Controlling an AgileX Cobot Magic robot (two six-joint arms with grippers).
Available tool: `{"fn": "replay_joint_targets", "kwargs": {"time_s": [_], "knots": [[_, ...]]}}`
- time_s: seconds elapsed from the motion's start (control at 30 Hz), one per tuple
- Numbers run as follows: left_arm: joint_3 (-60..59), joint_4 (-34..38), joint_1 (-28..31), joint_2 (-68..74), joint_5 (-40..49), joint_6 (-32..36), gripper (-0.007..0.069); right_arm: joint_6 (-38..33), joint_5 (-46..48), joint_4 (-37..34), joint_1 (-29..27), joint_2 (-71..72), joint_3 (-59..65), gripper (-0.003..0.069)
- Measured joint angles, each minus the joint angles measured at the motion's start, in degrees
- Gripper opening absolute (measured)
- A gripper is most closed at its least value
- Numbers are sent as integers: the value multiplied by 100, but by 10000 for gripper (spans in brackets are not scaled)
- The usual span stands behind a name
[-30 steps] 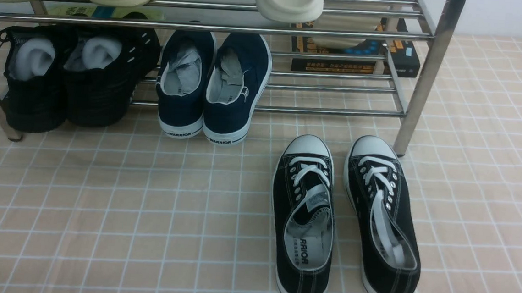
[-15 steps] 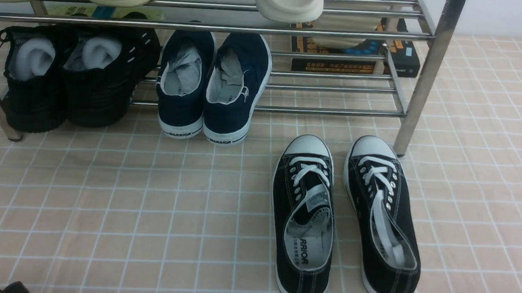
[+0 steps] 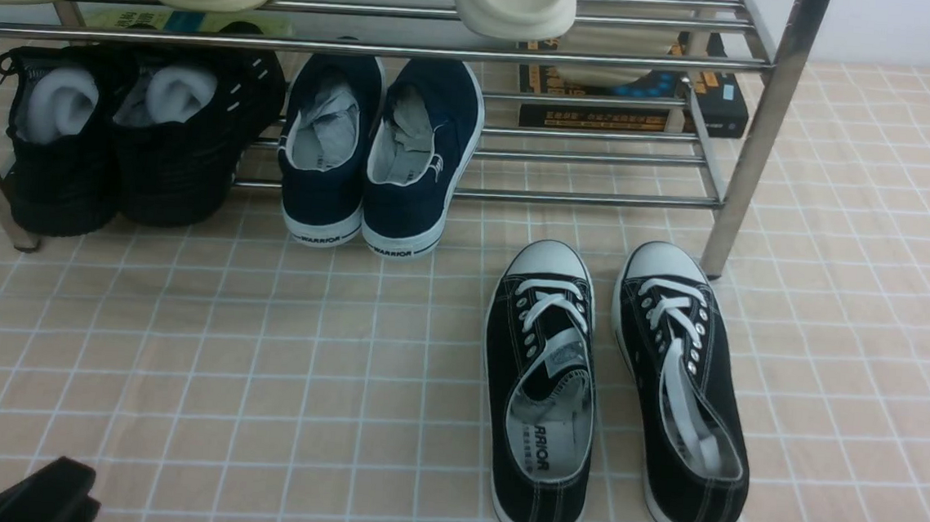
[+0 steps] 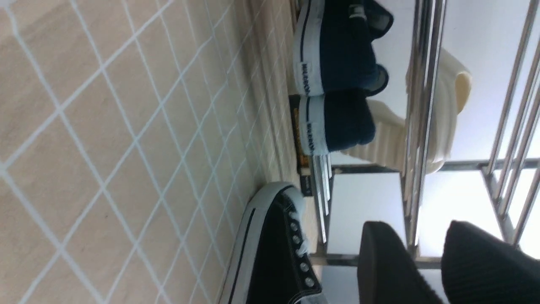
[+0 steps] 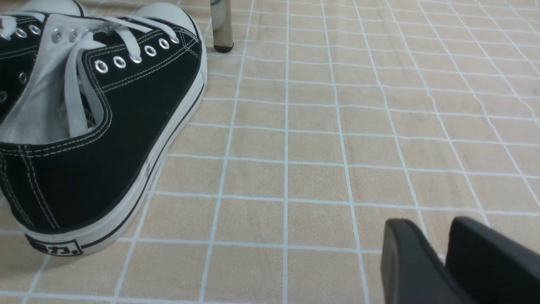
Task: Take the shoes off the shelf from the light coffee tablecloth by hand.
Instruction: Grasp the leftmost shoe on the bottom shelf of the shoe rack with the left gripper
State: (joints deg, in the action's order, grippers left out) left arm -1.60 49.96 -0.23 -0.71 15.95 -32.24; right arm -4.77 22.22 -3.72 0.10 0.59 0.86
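Left tool (image 3: pixel 39 497) raised above cloth (image 3: pixel 260 378); "WARRIOR" on navy heels (image 3: pixel 390 251)

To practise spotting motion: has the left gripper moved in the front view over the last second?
Yes. The left gripper has risen into the front view's bottom left corner, reaching further forward over the beige grid-lined tablecloth toward the shiny steel shoe rack.

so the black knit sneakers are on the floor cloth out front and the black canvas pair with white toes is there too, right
Not quite. The black knit sneakers sit at the left end of the steel shelf's lower tier, as the front view shows. Only the black canvas pair with white toes is out front on the tablecloth.
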Motion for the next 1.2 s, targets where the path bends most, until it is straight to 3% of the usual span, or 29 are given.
{"fn": "replay_joint_targets", "kwargs": {"time_s": [0.13, 0.3, 0.4, 0.5, 0.57, 0.73, 0.87, 0.9, 1.03, 1.2], "knots": [[73, 49, 0, 0, -279, 437, 240, 0, 0, 0, 0, 0, 0, 168], [1099, 55, 0, 15, -536, 2177, 230, 0, 0, 0, 0, 0, 0, 172], [1743, 72, 0, 518, -568, 3224, 171, 0, 0, 0, 0, 0, 0, 176], [2308, 14, 0, 1703, 424, 4070, 46, 0, 0, 0, 0, 0, 0, 182], [2496, -158, 0, 2581, 1477, 4320, 13, 0, 0, 0, 0, 0, 0, 184], [3266, -1274, -7, 4878, 3203, 4435, 1, 0, 0, 0, 0, 0, 0, 191], [4316, -2359, -7, 5942, 3470, 4304, 1, 0, 0, 0, 0, 0, 0, 197], [4885, -2883, -7, 6279, 3516, 4037, 1, 0, 0, 0, 0, 0, 0, 201], [6127, -3883, 57, 7019, 3942, 3446, 11, 0, 0, 0, 0, 0, 0, 208], [7107, -4091, 798, 7926, 4465, 3224, 13, 0, 0, 0, 0, 0, 0, 214]]}}
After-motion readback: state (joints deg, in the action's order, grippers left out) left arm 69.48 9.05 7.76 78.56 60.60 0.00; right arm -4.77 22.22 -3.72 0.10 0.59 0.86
